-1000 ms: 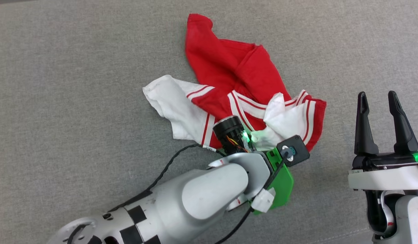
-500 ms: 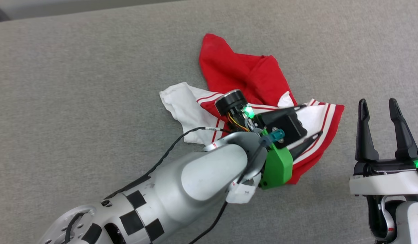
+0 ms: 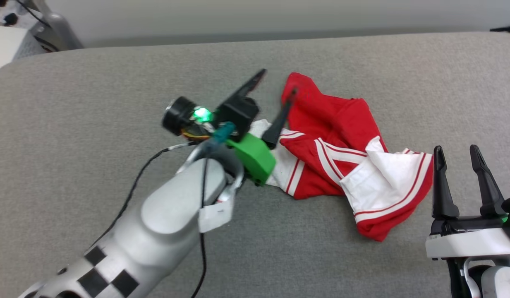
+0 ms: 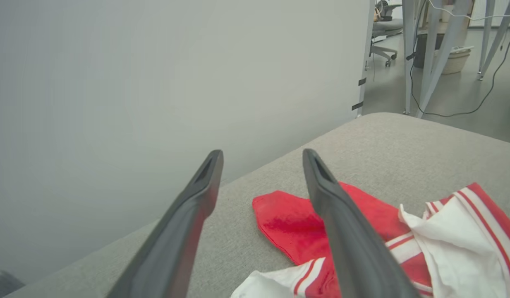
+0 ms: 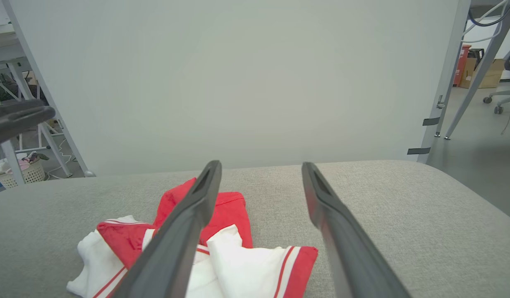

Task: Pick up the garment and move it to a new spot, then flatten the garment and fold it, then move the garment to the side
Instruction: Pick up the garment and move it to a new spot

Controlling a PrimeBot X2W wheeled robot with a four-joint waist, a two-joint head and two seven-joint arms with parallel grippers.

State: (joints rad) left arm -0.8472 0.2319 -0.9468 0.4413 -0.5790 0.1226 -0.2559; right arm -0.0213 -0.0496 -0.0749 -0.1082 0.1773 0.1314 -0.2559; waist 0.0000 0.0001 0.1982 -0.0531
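Note:
The garment [image 3: 341, 140], red with white sleeves and striped trim, lies crumpled on the grey padded surface [image 3: 93, 82] right of centre in the head view. It also shows low in the left wrist view as the garment [image 4: 288, 223] and in the right wrist view as the garment [image 5: 226, 211]. My left gripper [image 3: 277, 85] hangs raised over the cloth's left end, open, fingers spread with nothing between them. My right gripper [image 3: 455, 153] stands open at the lower right, just right of the garment's white sleeve, apart from it.
A pale wall panel [image 5: 238, 82] rises behind the far edge of the surface. Metal frame legs [image 4: 432, 54] and a basket stand on the floor beyond. The left arm's black cable [image 3: 130, 194] trails over the grey surface at the left.
My left gripper has opened, let go of the garment and risen up and away to the left. The garment now lies loose. The head view has tilted up, showing the far edge.

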